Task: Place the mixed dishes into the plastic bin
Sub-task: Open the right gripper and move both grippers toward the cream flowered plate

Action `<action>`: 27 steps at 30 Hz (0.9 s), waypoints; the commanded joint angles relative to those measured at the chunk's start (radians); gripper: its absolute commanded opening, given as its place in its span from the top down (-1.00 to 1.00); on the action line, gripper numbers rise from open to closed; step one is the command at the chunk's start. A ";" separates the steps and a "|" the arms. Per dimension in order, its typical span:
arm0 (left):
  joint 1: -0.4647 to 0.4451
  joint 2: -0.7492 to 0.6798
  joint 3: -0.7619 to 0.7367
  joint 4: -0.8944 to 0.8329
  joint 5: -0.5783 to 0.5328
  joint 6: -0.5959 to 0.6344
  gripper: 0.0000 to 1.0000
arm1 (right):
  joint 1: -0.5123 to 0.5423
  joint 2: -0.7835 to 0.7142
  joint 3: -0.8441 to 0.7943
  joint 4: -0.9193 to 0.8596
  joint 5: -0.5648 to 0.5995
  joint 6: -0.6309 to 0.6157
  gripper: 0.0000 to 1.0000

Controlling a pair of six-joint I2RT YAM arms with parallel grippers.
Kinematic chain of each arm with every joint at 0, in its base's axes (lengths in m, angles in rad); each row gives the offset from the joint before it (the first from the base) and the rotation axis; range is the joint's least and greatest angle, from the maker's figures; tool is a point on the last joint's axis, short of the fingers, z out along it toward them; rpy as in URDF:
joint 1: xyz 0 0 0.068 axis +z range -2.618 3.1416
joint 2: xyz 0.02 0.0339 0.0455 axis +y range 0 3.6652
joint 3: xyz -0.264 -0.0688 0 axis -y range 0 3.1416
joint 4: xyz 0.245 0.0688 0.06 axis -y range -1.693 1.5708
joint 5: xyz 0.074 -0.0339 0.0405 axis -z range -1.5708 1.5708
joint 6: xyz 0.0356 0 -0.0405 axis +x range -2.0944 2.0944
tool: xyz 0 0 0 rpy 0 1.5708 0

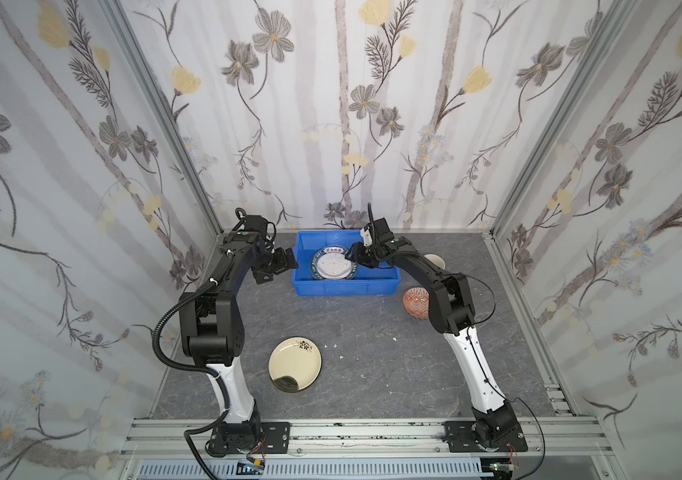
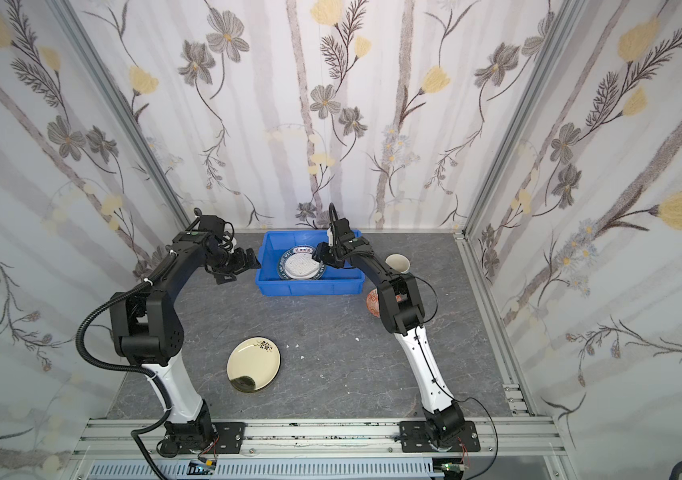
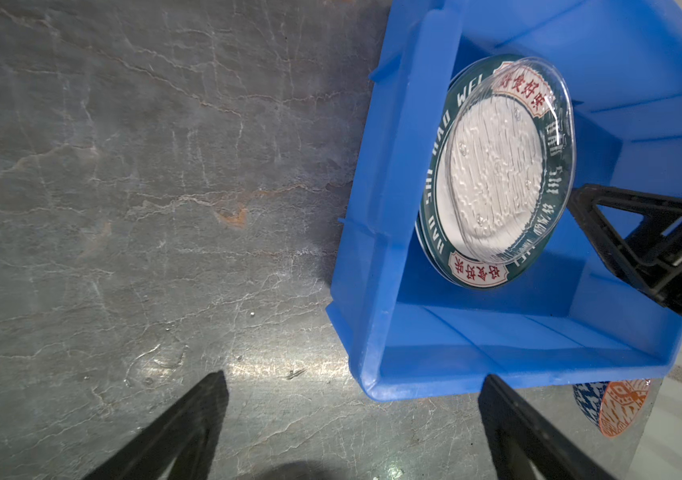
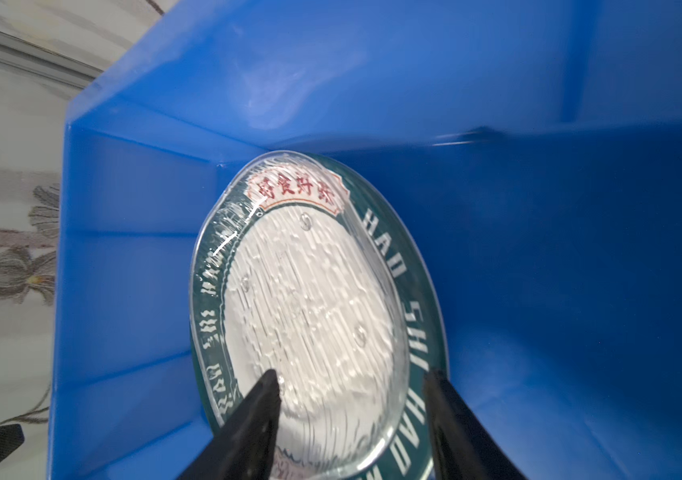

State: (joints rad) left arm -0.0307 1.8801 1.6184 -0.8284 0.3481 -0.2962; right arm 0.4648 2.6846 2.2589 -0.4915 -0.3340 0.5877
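Veined grey tabletop (image 1: pixel 372 353) bears rectangular plastic bin (image 1: pixel 343 286)

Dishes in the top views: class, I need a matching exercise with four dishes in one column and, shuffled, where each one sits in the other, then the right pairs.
Dishes
1. clear glass plate
2. cream plate
3. orange-patterned bowl
4. mug

Places
A. on the table, far in front of the bin
B. on the table by the bin's front right corner
C. inside the bin, lying on the teal plate
D. on the table right of the bin, farthest back

Pairs: 1-C, 2-A, 3-B, 4-D
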 commanded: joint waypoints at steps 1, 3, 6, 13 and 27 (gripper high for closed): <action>0.001 -0.058 -0.070 0.042 -0.007 -0.019 -0.94 | -0.015 -0.175 -0.057 -0.028 0.067 -0.092 -0.18; 0.002 -0.108 -0.141 0.065 -0.006 -0.032 -0.94 | -0.024 -0.210 -0.085 -0.039 0.056 -0.119 -0.22; 0.000 -0.185 -0.256 0.090 -0.010 -0.055 -0.94 | -0.027 -0.247 -0.119 -0.073 0.054 -0.144 -0.21; -0.022 -0.421 -0.508 0.072 -0.100 -0.152 -0.91 | 0.048 -0.477 -0.431 -0.069 0.076 -0.200 -0.01; -0.259 -0.838 -0.840 -0.135 -0.346 -0.509 -0.75 | 0.281 -0.978 -1.113 0.149 0.035 -0.096 0.04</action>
State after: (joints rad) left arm -0.2638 1.0618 0.7975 -0.9222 0.0647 -0.6785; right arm 0.7223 1.7374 1.1797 -0.4328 -0.2974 0.4633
